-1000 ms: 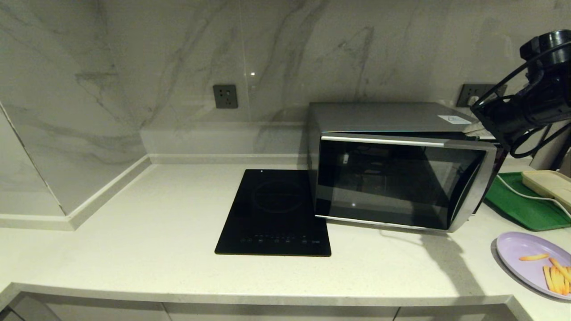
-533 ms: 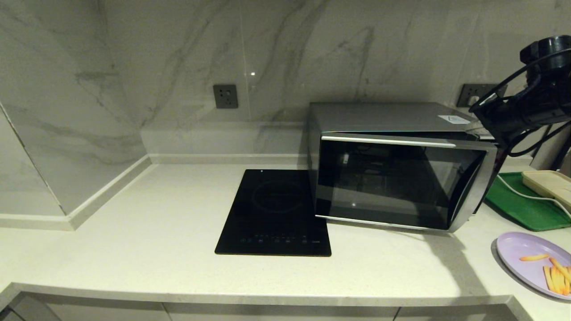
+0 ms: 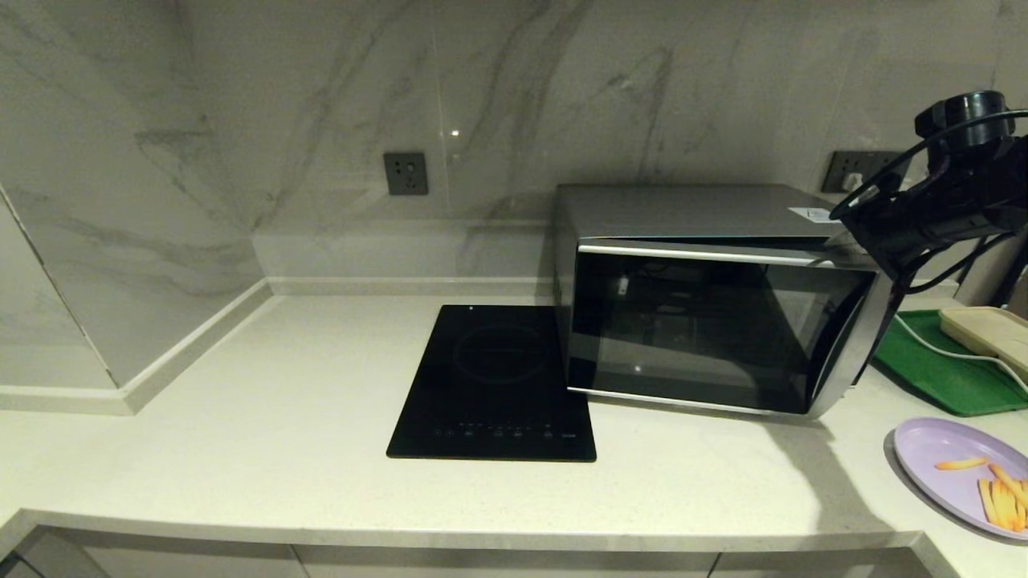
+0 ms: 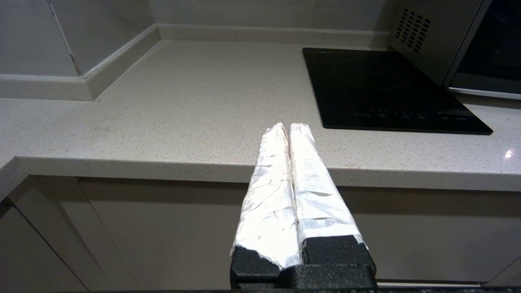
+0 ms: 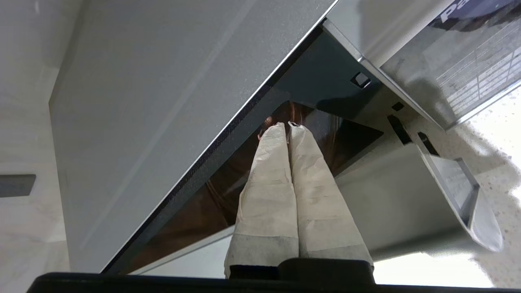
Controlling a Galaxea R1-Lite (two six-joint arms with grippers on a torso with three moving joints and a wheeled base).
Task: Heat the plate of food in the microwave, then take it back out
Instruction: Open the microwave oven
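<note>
While the left gripper (image 4: 288,127) hangs parked above tabletop (image 3: 241,417) height, jaws pressed together and holding nothing, the plate of food (image 3: 960,474) sits nearest on the tabletop, in front of and to the right of the microwave (image 3: 707,297), fries on it. Cooktop (image 3: 494,385) lies flush against the microwave's left side; green tray (image 3: 932,361) to its right. Microwave door stands slightly ajar at its right edge. Right gripper (image 5: 287,124), jaws closed together and empty, is poked into the gap behind the door's upper right corner; contact with the door cannot be confirmed.
</note>
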